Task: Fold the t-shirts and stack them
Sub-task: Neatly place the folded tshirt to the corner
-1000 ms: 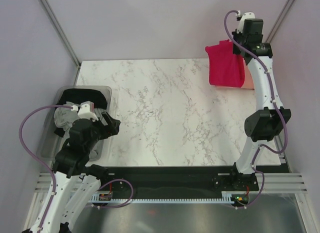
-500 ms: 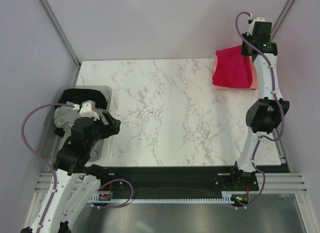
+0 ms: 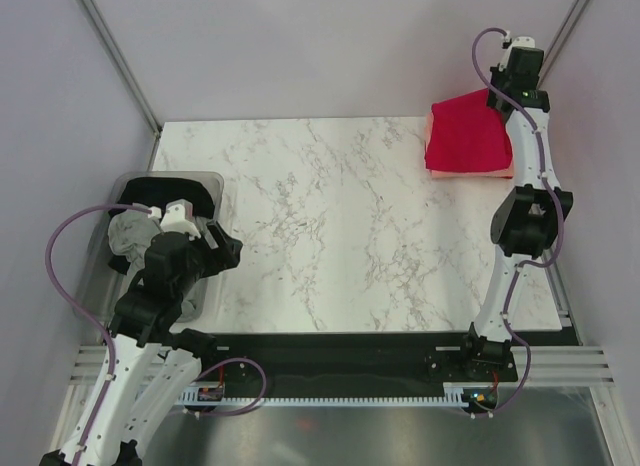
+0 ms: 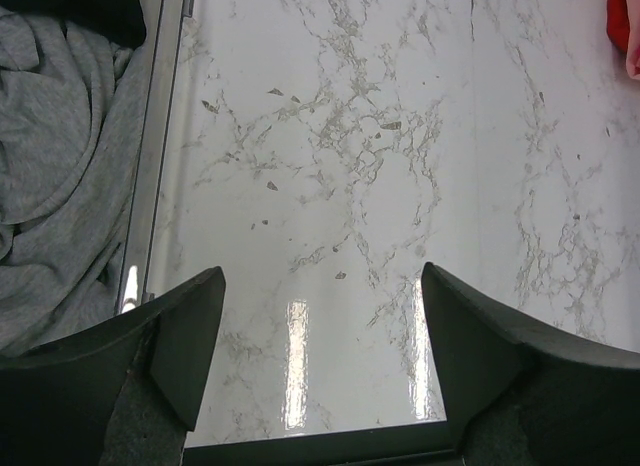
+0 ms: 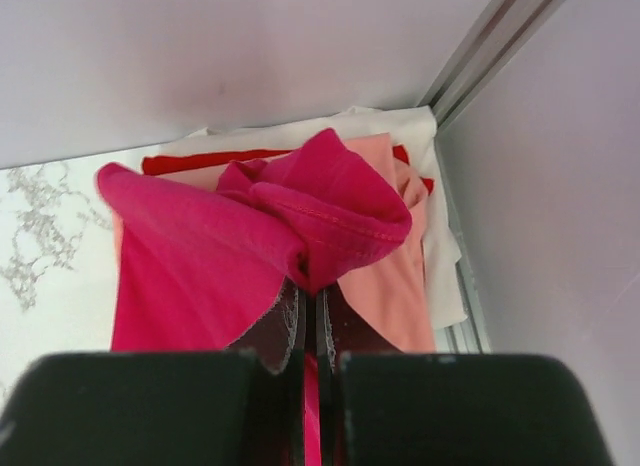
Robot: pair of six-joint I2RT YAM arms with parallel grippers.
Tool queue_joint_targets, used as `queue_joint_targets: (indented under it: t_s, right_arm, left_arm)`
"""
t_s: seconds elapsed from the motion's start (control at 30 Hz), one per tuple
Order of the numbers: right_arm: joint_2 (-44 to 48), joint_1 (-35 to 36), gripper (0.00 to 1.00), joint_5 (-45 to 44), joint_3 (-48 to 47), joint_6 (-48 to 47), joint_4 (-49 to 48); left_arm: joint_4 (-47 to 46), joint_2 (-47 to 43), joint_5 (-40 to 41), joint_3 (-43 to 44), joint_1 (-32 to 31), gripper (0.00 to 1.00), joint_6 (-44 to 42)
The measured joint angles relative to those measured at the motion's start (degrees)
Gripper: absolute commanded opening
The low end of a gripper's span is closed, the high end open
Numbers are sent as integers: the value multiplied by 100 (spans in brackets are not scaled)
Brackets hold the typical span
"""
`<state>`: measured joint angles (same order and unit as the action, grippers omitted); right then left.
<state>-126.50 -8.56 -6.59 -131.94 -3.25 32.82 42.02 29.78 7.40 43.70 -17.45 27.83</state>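
Since the earlier frame the right arm has stretched out to the far right corner and brought the crimson shirt [image 3: 466, 136] down from where it hung in the air, so that it now lies over the pile there; the left arm has hardly shifted. The right tool [image 3: 507, 87] is closed on a bunched fold of that shirt, and in the wrist view we see its fingers pinched together on the crimson cloth [image 5: 200, 256], which spills forward and to the left. Under it lies the pink shirt [image 5: 395, 286], with a strip of darker red [image 5: 200, 163] and a white layer [image 5: 440, 256] showing beneath, all close to the back wall and the corner post. The left tool [image 4: 320, 326] stands wide open and holds nothing, hanging over the marble table [image 3: 330, 216] just beside the bin [image 3: 100, 296] at the left edge. In the bin we see the grey shirt [image 4: 60, 156] crumpled against the clear wall, and the black shirt [image 3: 165, 191] at its far end.
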Motion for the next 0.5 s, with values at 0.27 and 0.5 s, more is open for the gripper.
queue_joint_targets:
  t_s: [0.27, 0.5]
  right_arm:
    - [-308, -79, 57, -525, 177, -76, -957]
    - [-938, -98, 98, -1386, 170, 249, -1283]
  left_arm:
    - [0, 13, -2, 0, 0, 86, 0]
    - [0, 11, -2, 0, 0, 86, 0]
